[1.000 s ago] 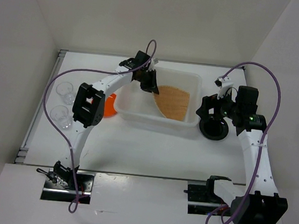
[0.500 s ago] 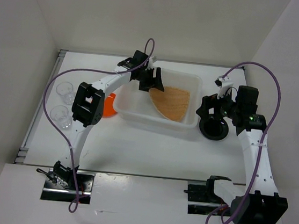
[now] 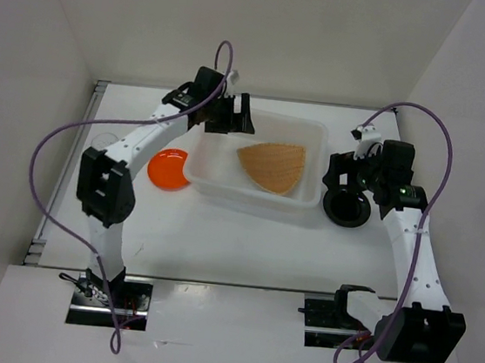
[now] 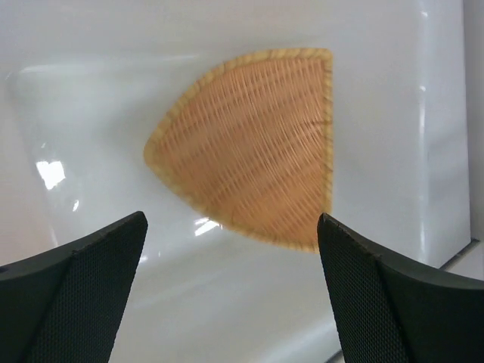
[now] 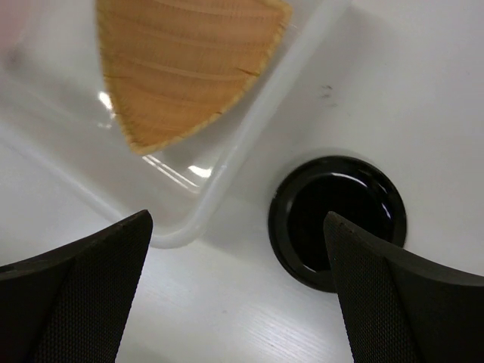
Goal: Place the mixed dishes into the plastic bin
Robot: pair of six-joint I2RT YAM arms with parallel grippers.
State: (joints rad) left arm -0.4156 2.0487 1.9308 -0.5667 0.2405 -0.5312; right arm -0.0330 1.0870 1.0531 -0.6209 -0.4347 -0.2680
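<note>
The white tabletop (image 3: 244,243) carries the white translucent rectangular plastic bin (image 3: 241,192) near its middle. The tan woven rounded-triangle plate (image 3: 272,166) lies flat on the bin's floor, toward the three o'clock half, so the nine o'clock half is bare.

The left claw (image 3: 234,117) hangs over the bin's eleven o'clock corner, spread wide and gripping nothing. The right claw (image 3: 346,180) hovers above the small round black plate (image 3: 348,209), likewise spread wide and empty.

That black plate sits on the tabletop at the bin's three o'clock, just beside its wall. The small round orange plate (image 3: 168,169) sits at the bin's nine o'clock, close to the wall. The clear cups I cannot make out.

The step in hand looks like the right arm's pick of the black plate. To do it well:

- Come straight down and pinch the rim, one finger inside and one outside.
- Take the rim at the plate's three o'clock, because the bin wall crowds the other side.
- Lift above the bin's rim before crossing.
- Set the plate down on bare floor, not tilted on the woven plate's edge.
</note>
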